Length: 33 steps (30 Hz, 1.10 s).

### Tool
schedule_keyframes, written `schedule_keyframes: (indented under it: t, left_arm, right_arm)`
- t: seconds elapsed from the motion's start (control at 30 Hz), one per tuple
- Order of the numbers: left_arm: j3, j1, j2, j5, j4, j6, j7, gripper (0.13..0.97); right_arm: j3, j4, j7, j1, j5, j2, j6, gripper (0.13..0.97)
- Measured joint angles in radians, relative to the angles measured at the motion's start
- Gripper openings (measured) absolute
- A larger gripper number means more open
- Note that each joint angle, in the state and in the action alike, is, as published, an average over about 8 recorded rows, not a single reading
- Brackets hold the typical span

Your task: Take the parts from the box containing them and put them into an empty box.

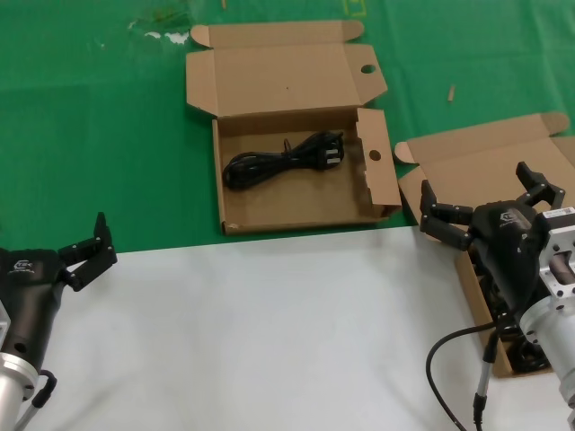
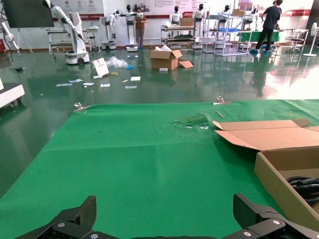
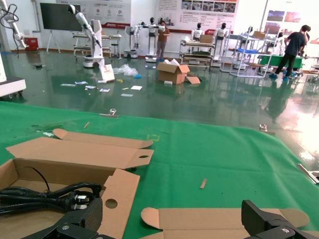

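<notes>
Green-clothed table (image 1: 108,135): my open right gripper (image 1: 485,205) hovers over the askew brown cardboard box (image 1: 467,166) to reach cables; open left gripper (image 1: 85,251) waits.

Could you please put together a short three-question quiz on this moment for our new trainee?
1. True or false: the box with round holes is empty.
2. Which gripper is over the askew box? A) left gripper B) right gripper C) neither
3. Fill in: both grippers' fingers are spread ____ and hold nothing.

Key
1. False: a coiled black power cable lies inside it.
2. B: the right gripper is over the askew box at the table's right edge; the left gripper is by the near left, over the white sheet.
3. open
</notes>
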Motion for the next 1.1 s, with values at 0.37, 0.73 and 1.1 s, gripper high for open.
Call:
schedule_keyframes:
  t: [0.37,0.73,1.1]
  left_arm:
    - [0.0,0.0,0.0,0.0,0.0,0.0,0.0,0.966]
    - [0.0,0.0,0.0,0.0,0.0,0.0,0.0,0.966]
    - [0.0,0.0,0.0,0.0,0.0,0.0,0.0,0.966]
  right_arm:
    - [0.0,0.0,0.0,0.0,0.0,0.0,0.0,0.966]
    - [0.0,0.0,0.0,0.0,0.0,0.0,0.0,0.966]
    - [0.0,0.0,0.0,0.0,0.0,0.0,0.0,0.966]
